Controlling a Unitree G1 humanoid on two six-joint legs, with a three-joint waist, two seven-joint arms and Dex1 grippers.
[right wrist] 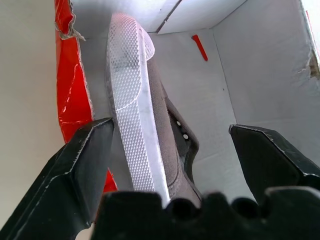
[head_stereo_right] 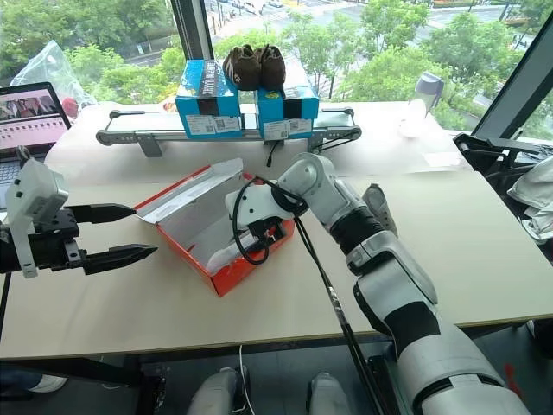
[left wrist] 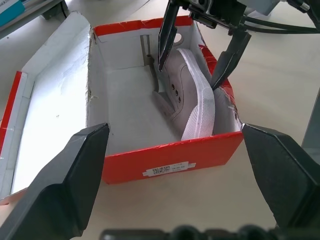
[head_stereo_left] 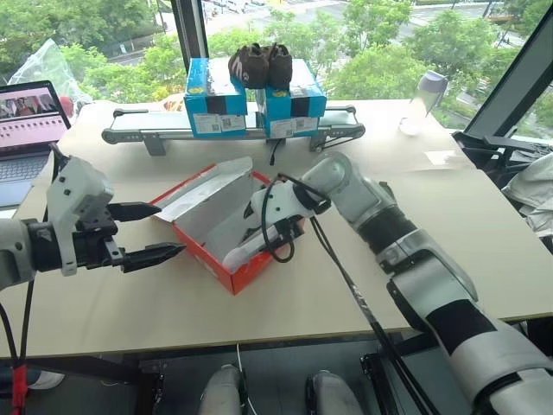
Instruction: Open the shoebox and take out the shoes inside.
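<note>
The red-orange cardboard shoebox (head_stereo_left: 226,226) is seen lying open on the pale wooden surface (head_stereo_left: 415,251), its hinged lid (head_stereo_left: 207,188) folded back on the far left side. Just left of the box, and well apart from it, the left hand (head_stereo_left: 149,232) is held released and empty. Over the box's right side the right hand (left wrist: 200,52), the nearer one, is spread wide and empty, straddling the grey-taupe shoe with a whitish sole (left wrist: 192,102), which is propped on edge along the right wall, its long axis running near to far directly beneath the fingers.

The shoebox (head_stereo_left: 226,226) sits mid-bench (head_stereo_left: 484,259) before me, one shoe (left wrist: 187,97) inside against its right wall; my right hand (left wrist: 197,60) over it, my left hand (head_stereo_left: 160,233) to the box's left.
</note>
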